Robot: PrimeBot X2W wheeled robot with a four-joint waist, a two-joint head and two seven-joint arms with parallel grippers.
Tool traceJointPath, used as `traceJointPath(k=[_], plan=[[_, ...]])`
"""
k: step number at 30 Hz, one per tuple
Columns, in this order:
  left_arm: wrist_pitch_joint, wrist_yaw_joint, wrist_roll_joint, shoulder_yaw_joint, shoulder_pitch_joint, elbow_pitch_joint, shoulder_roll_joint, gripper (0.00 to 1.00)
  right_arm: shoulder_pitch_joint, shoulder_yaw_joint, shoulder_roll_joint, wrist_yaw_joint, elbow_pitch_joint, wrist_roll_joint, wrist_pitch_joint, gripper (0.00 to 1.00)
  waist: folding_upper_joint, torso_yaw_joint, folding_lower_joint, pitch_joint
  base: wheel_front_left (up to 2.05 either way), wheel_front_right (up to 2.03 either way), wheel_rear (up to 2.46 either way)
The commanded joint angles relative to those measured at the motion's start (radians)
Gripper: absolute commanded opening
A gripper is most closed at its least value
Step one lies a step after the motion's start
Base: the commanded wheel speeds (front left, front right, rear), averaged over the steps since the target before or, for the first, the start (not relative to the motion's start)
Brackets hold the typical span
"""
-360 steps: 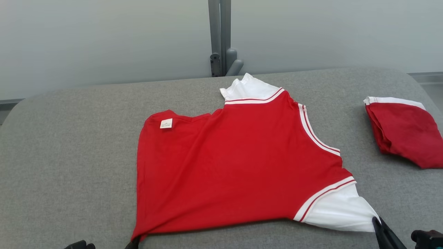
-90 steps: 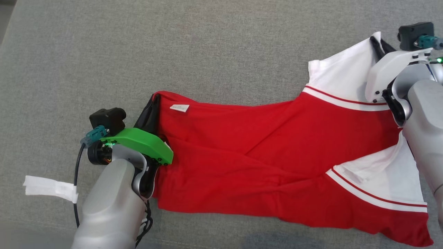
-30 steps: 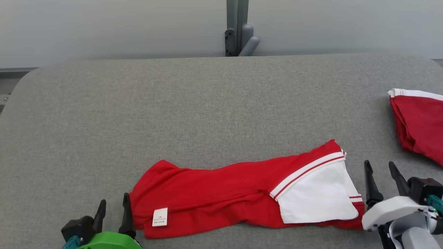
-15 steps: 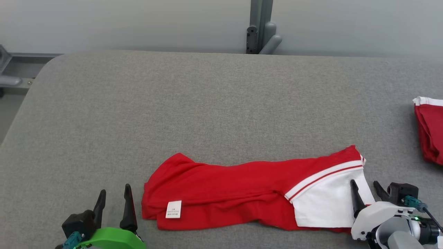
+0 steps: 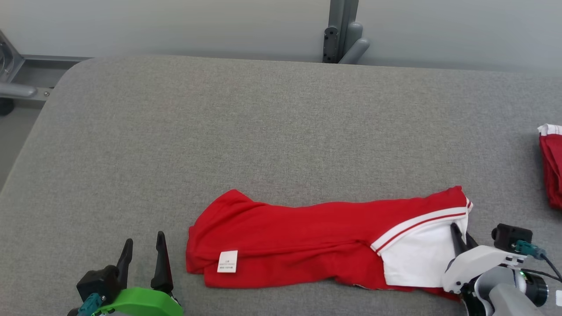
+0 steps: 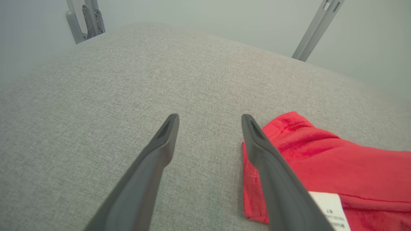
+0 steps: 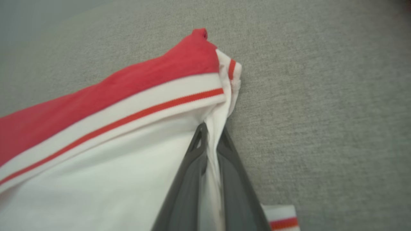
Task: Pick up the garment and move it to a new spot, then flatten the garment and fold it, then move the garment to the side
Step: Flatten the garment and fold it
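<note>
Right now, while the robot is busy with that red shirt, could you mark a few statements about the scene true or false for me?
1. The right gripper pinches the red shirt's white sleeve. True.
2. The left gripper grips the shirt too. False: it stands open beside the shirt, holding nothing.
3. The shirt's white label faces up. True.
4. A second red garment lies at the table's left edge. False: it lies at the right edge.

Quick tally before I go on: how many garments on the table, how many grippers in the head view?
Garments: 2 (red and white garment in the middle, second red garment at the right edge)
Grippers: 2 (left gripper, right gripper)
Total: 4
</note>
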Motion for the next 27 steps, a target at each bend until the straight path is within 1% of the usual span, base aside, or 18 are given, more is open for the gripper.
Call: traceJointPath(k=[1,4,6,8,10,12,16,18,21,24,27], plan=[[0.000,-0.001,-0.004,0.004,0.008,-0.005,0.004,1.00,0.006,-0.030,-0.036,-0.009,0.029,0.024,-0.006,0.00,0.0090,-0.006,0.0000,0.005,0.00,0.00,0.00],[0.000,-0.001,-0.010,-0.001,0.008,-0.003,0.004,1.00,0.001,-0.074,-0.056,-0.008,0.017,0.026,-0.023,0.00,0.0090,-0.013,0.0000,0.008,0.00,0.00,0.00],[0.000,0.000,-0.011,-0.001,0.008,-0.001,0.004,1.00,0.002,-0.101,-0.054,-0.005,-0.010,0.021,-0.026,0.00,0.0090,-0.020,0.0000,0.008,0.00,0.00,0.00],[0.000,-0.001,-0.013,0.001,0.011,0.001,0.004,1.00,0.010,-0.125,-0.057,-0.005,-0.068,0.007,-0.027,0.00,0.0090,-0.030,0.0000,0.007,0.00,0.00,0.00],[0.000,-0.002,-0.013,0.002,0.016,0.004,0.004,1.00,0.031,-0.140,-0.045,-0.005,-0.133,0.004,-0.027,0.00,0.0090,-0.042,0.0000,0.006,0.00,0.00,0.00],[0.000,-0.004,-0.015,0.003,0.018,0.007,0.004,1.00,0.050,-0.120,-0.026,-0.004,-0.208,0.020,-0.028,0.00,0.0090,-0.053,0.0000,0.002,0.00,0.00,0.00],[0.000,-0.007,-0.018,-0.007,0.023,0.012,0.004,1.00,0.102,0.004,-0.018,-0.004,-0.351,0.089,-0.028,0.00,0.0090,-0.076,0.0000,-0.007,0.00,0.00,0.00],[0.000,-0.009,-0.022,-0.015,0.020,0.014,0.004,1.00,0.124,0.081,-0.033,-0.004,-0.421,0.139,-0.017,0.00,0.0090,-0.084,0.0000,-0.011,0.00,0.00,0.00],[0.000,-0.009,-0.025,-0.028,0.017,0.013,0.004,1.00,0.151,0.198,-0.053,-0.004,-0.523,0.209,0.031,0.00,0.0090,-0.088,0.0000,-0.015,0.00,0.00,0.00],[0.000,-0.008,-0.029,-0.047,0.011,0.010,0.004,1.00,0.165,0.294,-0.062,-0.004,-0.606,0.264,0.081,0.00,0.0090,-0.077,0.0000,-0.016,0.00,0.00,0.00],[0.000,-0.012,-0.029,-0.069,-0.003,0.012,0.004,1.00,0.161,0.379,-0.042,-0.004,-0.646,0.296,0.126,0.00,0.0090,-0.049,0.0000,-0.013,0.00,0.00,0.00]])
